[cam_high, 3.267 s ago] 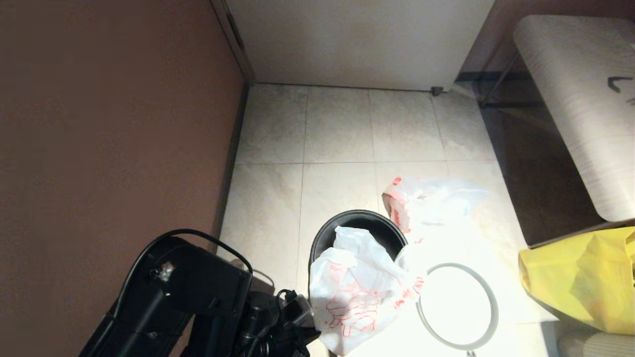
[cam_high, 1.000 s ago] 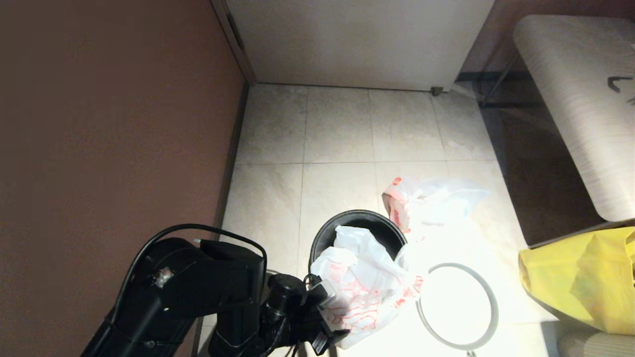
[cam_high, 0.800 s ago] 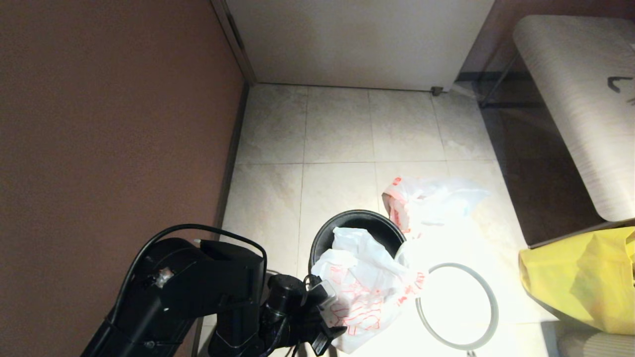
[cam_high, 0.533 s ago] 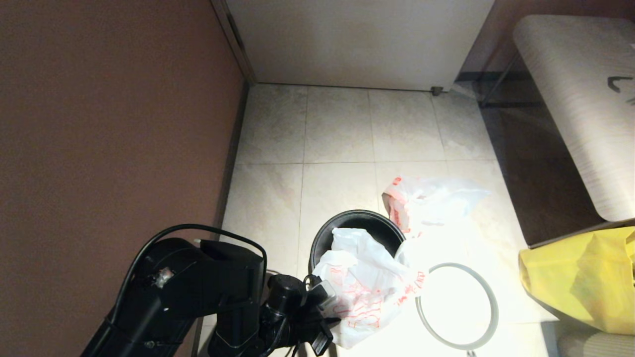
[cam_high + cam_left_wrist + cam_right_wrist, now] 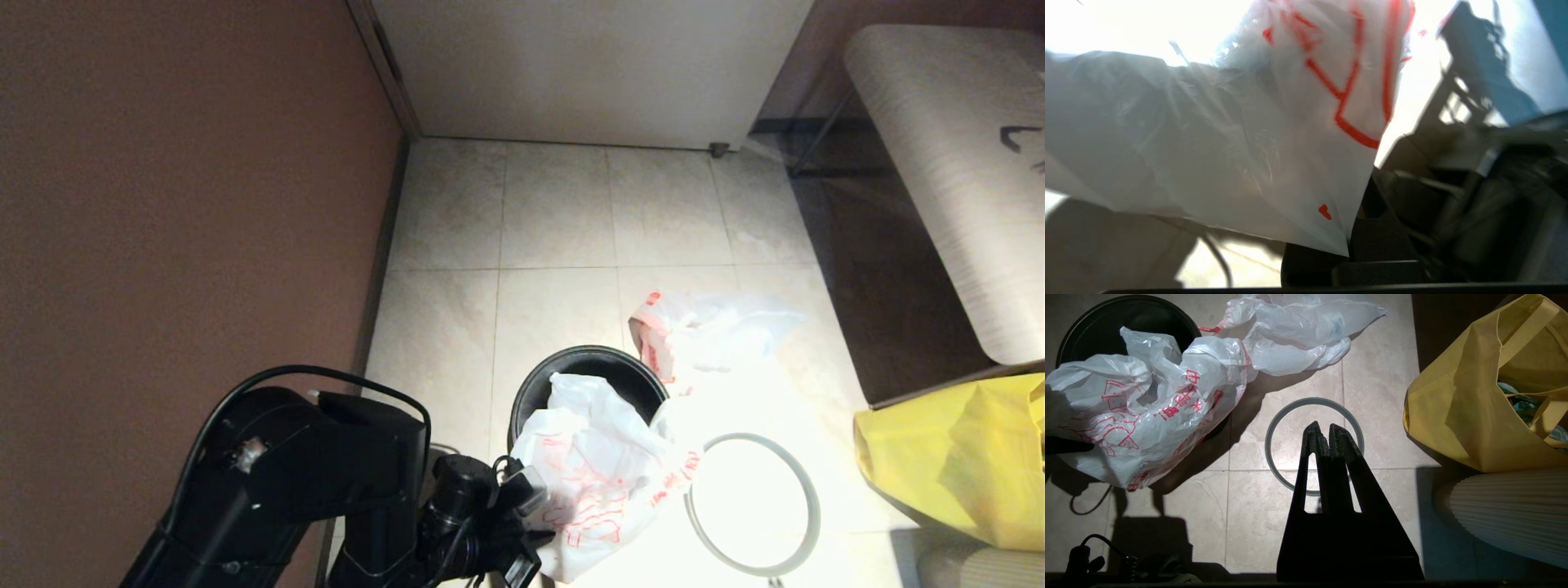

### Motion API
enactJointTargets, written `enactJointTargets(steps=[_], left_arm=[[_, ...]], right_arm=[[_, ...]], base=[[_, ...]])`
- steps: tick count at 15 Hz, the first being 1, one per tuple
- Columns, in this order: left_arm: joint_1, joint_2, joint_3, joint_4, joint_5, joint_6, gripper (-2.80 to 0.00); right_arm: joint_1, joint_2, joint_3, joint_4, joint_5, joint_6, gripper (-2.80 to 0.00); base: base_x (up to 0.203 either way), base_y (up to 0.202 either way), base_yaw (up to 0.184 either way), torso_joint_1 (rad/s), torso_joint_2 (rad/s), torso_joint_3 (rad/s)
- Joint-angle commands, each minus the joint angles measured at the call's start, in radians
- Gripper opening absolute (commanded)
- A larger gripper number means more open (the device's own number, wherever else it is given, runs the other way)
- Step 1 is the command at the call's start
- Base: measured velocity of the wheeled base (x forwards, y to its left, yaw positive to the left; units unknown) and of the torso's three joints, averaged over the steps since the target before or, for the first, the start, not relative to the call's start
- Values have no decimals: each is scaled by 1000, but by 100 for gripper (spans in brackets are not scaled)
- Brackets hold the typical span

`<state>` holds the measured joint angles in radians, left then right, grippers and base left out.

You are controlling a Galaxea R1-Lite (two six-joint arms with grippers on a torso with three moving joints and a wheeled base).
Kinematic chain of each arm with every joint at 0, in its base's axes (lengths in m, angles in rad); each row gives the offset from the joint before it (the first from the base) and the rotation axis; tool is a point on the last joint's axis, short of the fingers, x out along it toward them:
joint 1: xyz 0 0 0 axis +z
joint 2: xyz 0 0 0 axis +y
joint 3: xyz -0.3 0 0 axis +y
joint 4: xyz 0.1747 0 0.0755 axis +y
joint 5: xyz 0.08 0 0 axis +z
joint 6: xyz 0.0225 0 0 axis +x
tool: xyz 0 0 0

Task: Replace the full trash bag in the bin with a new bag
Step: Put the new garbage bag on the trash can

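A: How many bags are seen, and how many bins?

B: Three bags are counted: two thin white ones with red print and one big yellow bag at the right. One bin is seen, black and round, standing upright on the tiled floor. One grey hoop lies flat on the floor just beside the bin, apart from it.

A: Where is the new bag placed, and how is it laid?

B: The new bag is draped over the bin's near rim, part of it inside the mouth and the rest spilling outward toward the robot. Its long axis runs from the bin's opening down toward the left gripper. The other printed bag lies crumpled on the floor beyond the bin; bottles cannot be made out in it.

A: And the grippers?

B: A lower corner of the new bag is pinched by the left gripper. The right gripper is held above the hoop, its fingers pressed together on nothing.
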<state>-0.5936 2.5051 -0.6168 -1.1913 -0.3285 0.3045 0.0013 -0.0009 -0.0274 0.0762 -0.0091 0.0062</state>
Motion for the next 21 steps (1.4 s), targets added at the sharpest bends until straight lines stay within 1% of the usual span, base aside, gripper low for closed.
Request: enactJointTargets(steps=[1, 4, 6, 9, 12, 14, 16, 19, 20, 21], left_arm=[[-3, -76, 35, 34, -15, 1, -280], [-5, -150, 52, 115, -35, -5, -280], [-13, -195, 55, 129, -35, -17, -280], [-35, -292, 43, 162, -34, -90, -280], [-58, -350, -88, 279, -17, -183, -280], [-62, -354, -194, 357, 6, -227, -280], [-60, -333, -334, 435, 44, -271, -280], [-38, -249, -540, 536, 125, -293, -280], [-29, -229, -595, 582, 152, -295, -280], [-23, -220, -633, 656, 168, -297, -280]], right_arm=[[0, 1, 0, 0, 0, 0, -280], [0, 1, 0, 0, 0, 0, -280], [0, 1, 0, 0, 0, 0, -280], [0, 1, 0, 0, 0, 0, -280], [0, 1, 0, 0, 0, 0, -280], [0, 1, 0, 0, 0, 0, -280], [0, 1, 0, 0, 0, 0, -280], [0, 1, 0, 0, 0, 0, -280], [0, 1, 0, 0, 0, 0, -280], [0, 1, 0, 0, 0, 0, -280]], base=[[0, 0, 0, 0, 0, 0], [0, 0, 0, 0, 0, 0], [0, 0, 0, 0, 0, 0], [0, 0, 0, 0, 0, 0], [0, 0, 0, 0, 0, 0], [0, 0, 0, 0, 0, 0], [0, 0, 0, 0, 0, 0], [0, 0, 0, 0, 0, 0], [0, 0, 0, 0, 0, 0], [0, 0, 0, 0, 0, 0]])
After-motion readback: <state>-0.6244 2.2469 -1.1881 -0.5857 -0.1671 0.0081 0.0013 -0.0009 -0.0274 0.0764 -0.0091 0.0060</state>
